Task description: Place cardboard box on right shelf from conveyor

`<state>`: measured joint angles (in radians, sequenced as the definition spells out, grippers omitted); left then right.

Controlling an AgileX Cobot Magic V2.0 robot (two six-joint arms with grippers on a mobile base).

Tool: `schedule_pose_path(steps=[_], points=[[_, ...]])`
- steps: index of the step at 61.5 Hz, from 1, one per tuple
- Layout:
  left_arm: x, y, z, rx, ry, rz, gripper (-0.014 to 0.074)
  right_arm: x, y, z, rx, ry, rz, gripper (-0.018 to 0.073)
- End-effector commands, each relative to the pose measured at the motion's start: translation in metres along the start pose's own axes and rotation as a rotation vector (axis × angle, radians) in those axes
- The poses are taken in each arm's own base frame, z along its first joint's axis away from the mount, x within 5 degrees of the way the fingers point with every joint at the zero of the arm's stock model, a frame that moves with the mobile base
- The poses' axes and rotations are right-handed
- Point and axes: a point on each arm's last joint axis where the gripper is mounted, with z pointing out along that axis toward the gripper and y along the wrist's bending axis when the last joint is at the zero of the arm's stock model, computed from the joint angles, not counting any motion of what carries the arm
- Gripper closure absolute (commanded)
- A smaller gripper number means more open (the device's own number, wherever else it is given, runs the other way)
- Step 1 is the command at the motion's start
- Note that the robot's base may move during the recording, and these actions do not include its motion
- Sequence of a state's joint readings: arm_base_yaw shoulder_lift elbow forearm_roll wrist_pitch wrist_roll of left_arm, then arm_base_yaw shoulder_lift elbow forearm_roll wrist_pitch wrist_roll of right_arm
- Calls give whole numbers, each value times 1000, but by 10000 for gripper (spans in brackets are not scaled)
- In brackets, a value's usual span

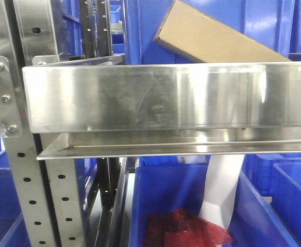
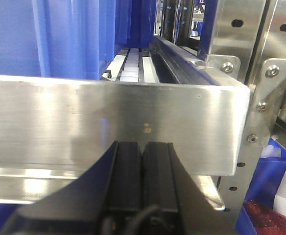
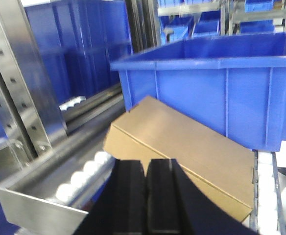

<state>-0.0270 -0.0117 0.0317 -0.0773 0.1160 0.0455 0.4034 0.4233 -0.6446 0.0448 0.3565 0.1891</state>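
The cardboard box [image 1: 212, 38], plain tan, lies tilted on the right shelf [image 1: 140, 98] behind its shiny front rail. In the right wrist view the cardboard box [image 3: 182, 142] rests on the shelf's white rollers [image 3: 84, 176], its far side raised against a blue bin [image 3: 206, 83]. My right gripper [image 3: 147, 164] is shut and empty, its tips just short of the box's near end. My left gripper [image 2: 143, 144] is shut and empty, close in front of the shelf rail [image 2: 84, 117]. The conveyor is out of view.
Perforated steel uprights [image 1: 16, 170] stand at the rail's left end. Below the rail a blue bin [image 1: 171, 195] holds a red bundle [image 1: 186, 231] and a white sheet [image 1: 222, 185]. More blue bins fill the shelf behind.
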Motion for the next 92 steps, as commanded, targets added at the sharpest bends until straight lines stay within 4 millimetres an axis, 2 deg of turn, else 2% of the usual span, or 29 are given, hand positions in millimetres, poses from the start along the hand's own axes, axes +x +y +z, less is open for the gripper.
schedule_pose_path(steps=[1, 38, 52, 58, 68, 78, 85, 92], points=[[-5, 0, -1, -4, -92, -5, 713, -16, 3, -3, -22, -119, -1, 501], [-5, 0, -1, -4, -92, -5, 712, -16, 3, -3, -18, -119, -1, 501], [-5, 0, -1, -4, -92, -5, 713, -8, -15, -12, 209, -126, -93, 501], [-5, 0, -1, -4, -92, -5, 713, 10, -25, -20, 324, -159, -104, 501], [-5, 0, -1, -4, -92, -5, 713, 58, -41, -27, 452, -204, -110, 501], [-5, 0, -1, -4, -92, -5, 712, 109, -53, -27, 465, -220, -113, 501], [-5, 0, -1, -4, -92, -5, 712, 132, -58, -27, 461, -247, -121, 501], [-5, 0, -1, -4, -92, -5, 713, 147, -62, -26, 457, -279, -132, 501]])
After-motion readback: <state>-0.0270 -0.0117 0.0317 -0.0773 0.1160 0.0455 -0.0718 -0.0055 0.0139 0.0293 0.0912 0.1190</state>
